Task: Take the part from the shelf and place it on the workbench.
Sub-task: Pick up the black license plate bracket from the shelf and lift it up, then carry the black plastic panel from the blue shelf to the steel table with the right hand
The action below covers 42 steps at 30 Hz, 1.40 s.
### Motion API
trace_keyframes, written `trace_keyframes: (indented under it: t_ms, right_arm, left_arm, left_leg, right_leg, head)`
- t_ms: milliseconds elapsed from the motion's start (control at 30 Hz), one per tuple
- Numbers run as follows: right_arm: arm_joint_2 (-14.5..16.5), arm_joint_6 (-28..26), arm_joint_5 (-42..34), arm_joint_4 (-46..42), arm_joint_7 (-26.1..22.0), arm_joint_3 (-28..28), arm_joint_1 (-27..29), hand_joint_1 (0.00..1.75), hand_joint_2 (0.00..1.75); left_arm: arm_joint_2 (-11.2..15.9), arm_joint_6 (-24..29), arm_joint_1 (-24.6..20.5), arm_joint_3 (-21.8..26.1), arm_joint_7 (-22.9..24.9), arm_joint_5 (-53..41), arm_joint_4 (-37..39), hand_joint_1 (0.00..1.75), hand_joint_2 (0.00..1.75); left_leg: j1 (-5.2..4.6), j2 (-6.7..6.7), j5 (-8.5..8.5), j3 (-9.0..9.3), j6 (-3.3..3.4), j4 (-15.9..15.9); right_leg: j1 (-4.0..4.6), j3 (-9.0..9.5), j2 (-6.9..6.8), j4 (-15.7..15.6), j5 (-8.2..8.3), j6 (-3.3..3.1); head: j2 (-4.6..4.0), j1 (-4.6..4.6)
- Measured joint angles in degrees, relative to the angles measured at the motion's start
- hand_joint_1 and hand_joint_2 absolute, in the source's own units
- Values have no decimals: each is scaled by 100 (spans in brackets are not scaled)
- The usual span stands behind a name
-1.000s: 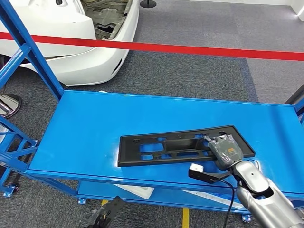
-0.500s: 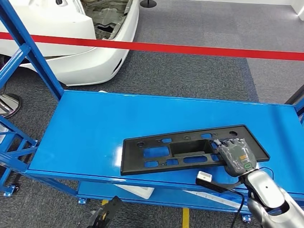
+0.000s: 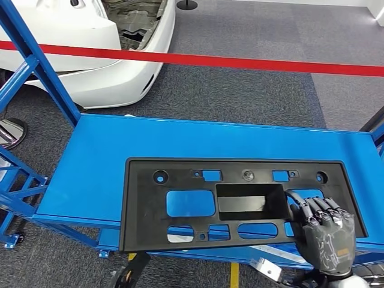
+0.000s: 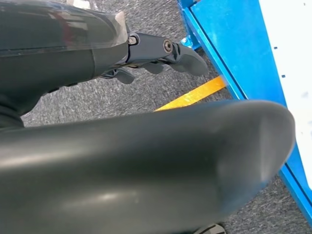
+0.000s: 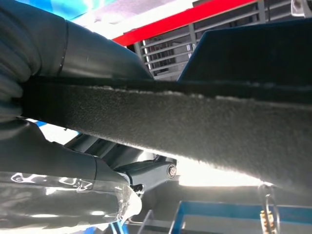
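Observation:
The part (image 3: 144, 204) is a long black plastic plate with several cut-outs. It hangs lifted above the blue shelf top (image 3: 104, 150), its flat face turned up towards me. My right hand (image 3: 326, 237) grips its near right edge, fingers curled over the rim beside the central rectangular recess. In the right wrist view the plate's rough edge (image 5: 206, 122) runs between the thumb and fingers (image 5: 92, 53). My left hand (image 3: 131, 273) hangs low in front of the shelf, holding nothing, its fingers (image 4: 173, 51) stretched out over the carpet.
A blue slanted frame post (image 3: 41, 66) rises at the shelf's left end. Behind the shelf run a red barrier tape (image 3: 226, 60) and a white car body (image 3: 90, 54). A yellow floor line (image 3: 234, 275) lies by the shelf's foot, with grey carpet around.
The plate has come up off the shelf top and towards me, now looking far larger and turned face-up. My right hand drew back and up with it.

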Motion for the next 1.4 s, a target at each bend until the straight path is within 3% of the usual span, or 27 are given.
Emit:
trace_keyframes:
  t_ms: [200,300,567,800,933,1400]
  right_arm:
    - [174,-202,-132,-235,-27,-159,234,175,175]
    - [529,-467,-287,-502,-200,-330,534,175,175]
    - [1661,-527,-783,-1283,-1373,-854,1293,175,175]
    - [1987,-527,-1081,-1471,-1689,-940,1509,175,175]
    - [1996,-527,-1072,-1440,-1625,-914,1476,175,175]
    - [1883,-527,-1028,-1198,-1385,-688,1305,175,175]
  left_arm:
    - [0,7,2,43,-3,9,0,0,0]
    - [0,47,24,71,-28,30,0,0,0]
    - [0,118,75,167,-98,113,1,0,0]
    - [0,-51,76,213,-388,109,1,0,0]
    - [0,-142,71,220,-464,96,1,0,175]
    - [1,-209,66,221,-501,34,-1,0,175]
  left_leg:
    - [-1,0,0,5,0,1]
    - [2,0,0,1,-1,0]
    - [5,0,-1,-1,-1,-5]
    - [1,1,-1,4,-1,-4]
    - [1,1,-1,4,-1,-4]
    - [2,1,-1,4,-1,-4]
  right_leg:
    - [0,1,-2,0,0,0]
    - [2,-2,-3,1,-3,-1]
    - [5,-3,0,1,-8,-2]
    - [2,2,1,1,-7,-2]
    - [2,2,0,1,-7,-2]
    - [2,2,0,1,-7,-2]
  head:
    - [0,0]
    - [0,-1]
    - [0,-1]
    - [0,0]
    - [0,0]
    - [0,0]
